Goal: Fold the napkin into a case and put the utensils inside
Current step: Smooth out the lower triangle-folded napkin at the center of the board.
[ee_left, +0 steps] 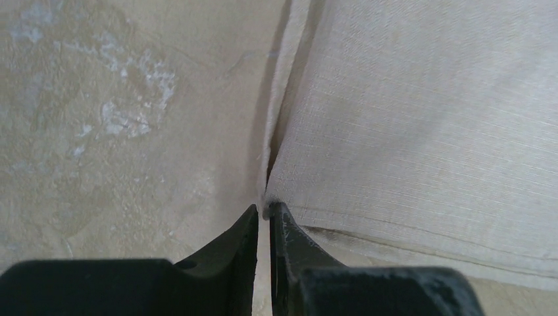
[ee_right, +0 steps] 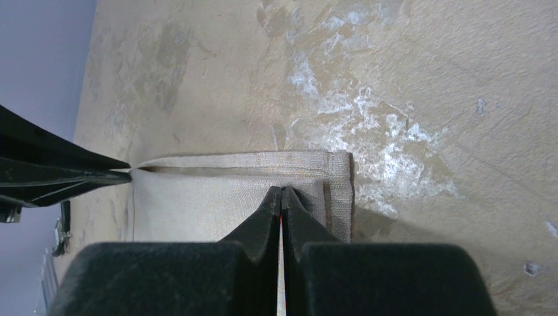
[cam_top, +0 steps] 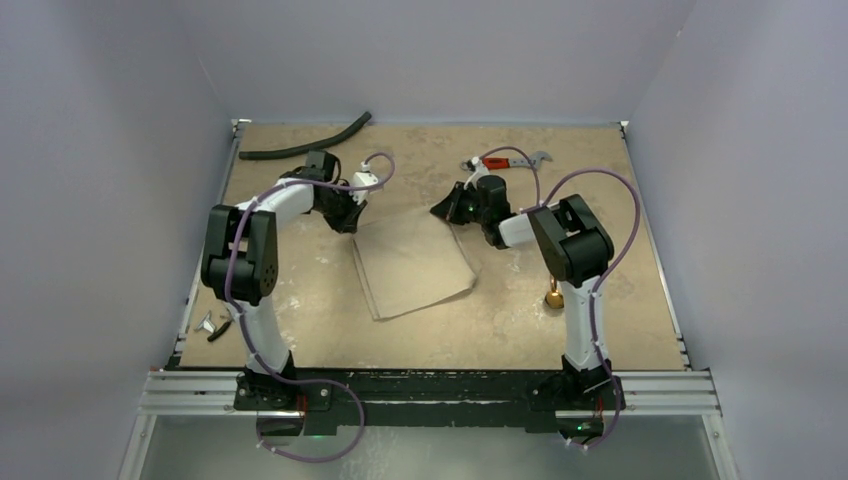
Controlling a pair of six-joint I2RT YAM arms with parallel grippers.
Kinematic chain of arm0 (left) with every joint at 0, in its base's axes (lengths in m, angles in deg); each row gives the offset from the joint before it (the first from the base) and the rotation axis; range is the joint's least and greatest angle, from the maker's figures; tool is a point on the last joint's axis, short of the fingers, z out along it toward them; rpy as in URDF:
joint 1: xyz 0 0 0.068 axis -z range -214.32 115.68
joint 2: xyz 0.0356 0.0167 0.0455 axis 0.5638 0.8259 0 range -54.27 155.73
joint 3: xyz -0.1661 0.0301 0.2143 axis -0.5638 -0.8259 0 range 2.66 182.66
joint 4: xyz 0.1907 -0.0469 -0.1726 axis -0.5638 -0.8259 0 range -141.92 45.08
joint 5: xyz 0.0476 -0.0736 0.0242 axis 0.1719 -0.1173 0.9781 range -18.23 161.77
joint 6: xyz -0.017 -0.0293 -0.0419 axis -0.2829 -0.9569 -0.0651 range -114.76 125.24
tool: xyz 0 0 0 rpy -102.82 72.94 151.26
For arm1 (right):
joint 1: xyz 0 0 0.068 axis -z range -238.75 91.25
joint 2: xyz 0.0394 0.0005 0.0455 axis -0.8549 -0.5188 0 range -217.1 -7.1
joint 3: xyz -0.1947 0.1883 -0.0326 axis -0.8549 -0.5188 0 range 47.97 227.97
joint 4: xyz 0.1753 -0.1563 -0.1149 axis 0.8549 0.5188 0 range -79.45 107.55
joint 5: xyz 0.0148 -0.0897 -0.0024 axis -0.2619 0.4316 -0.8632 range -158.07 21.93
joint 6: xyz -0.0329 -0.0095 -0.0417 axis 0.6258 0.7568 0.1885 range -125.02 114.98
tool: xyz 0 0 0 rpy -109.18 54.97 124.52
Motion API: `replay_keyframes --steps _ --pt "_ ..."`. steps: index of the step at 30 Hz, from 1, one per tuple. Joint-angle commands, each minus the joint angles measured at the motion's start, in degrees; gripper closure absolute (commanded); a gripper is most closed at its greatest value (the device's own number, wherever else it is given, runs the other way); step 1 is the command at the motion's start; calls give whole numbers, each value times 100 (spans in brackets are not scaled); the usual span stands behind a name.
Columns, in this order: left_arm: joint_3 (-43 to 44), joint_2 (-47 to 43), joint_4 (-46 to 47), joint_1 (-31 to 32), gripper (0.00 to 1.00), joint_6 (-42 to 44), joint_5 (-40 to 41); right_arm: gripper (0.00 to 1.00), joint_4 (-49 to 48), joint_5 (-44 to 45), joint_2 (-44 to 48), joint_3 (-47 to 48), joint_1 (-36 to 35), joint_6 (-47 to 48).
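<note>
left gripper [ee_left: 264, 212] pinching napkin [cam_top: 412, 262] far-left corner | right gripper [ee_right: 283, 192] pressed together on far edge by right corner | open table [cam_top: 500, 330] around napkin; wrench [cam_top: 497, 160] near behind

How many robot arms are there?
2. The left arm reaches to the napkin's far left corner; the right arm reaches to its far right corner. Neither is hidden.

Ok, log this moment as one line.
napkin: partly folded | left gripper: pinching its far-left corner | right gripper: shut, tips on far-right edge | utensils: outside napkin
</note>
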Motion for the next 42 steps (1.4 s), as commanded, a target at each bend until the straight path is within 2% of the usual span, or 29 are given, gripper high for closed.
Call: replay_keyframes --steps 1,9,14,16,19,21,23,25,28,31,36,42 --pt "-218 55 616 -29 90 -11 888 100 362 331 221 -228 -17 133" --pt "-217 -38 1003 -27 88 -267 1217 100 334 612 493 -462 -57 50" --pt "375 -361 418 -54 87 -490 817 99 252 794 817 -628 -148 0" --pt "635 -564 129 -45 86 -586 430 92 295 753 964 -557 -152 18" --pt "904 -743 -487 187 85 -531 -140 75 743 600 1274 -322 -150 106" --pt "667 -855 -489 443 85 -520 -357 69 976 476 1530 -253 -145 130" --pt "260 -825 -251 721 85 -545 -364 68 1273 428 1788 -207 -142 256" --pt "144 -598 -84 876 86 -579 -326 70 1429 349 2084 -354 -141 352" --pt "154 -257 193 951 87 -619 -212 88 1190 40 2666 -1267 -157 111" --pt "263 74 461 962 88 -641 68 100 762 -468 3226 -2306 -300 -220" --pt "383 424 615 964 89 -635 320 100 295 -1059 3696 -3520 -468 -612" --pt "368 560 668 990 89 -605 558 100 193 -1155 3633 -4094 -439 -875"
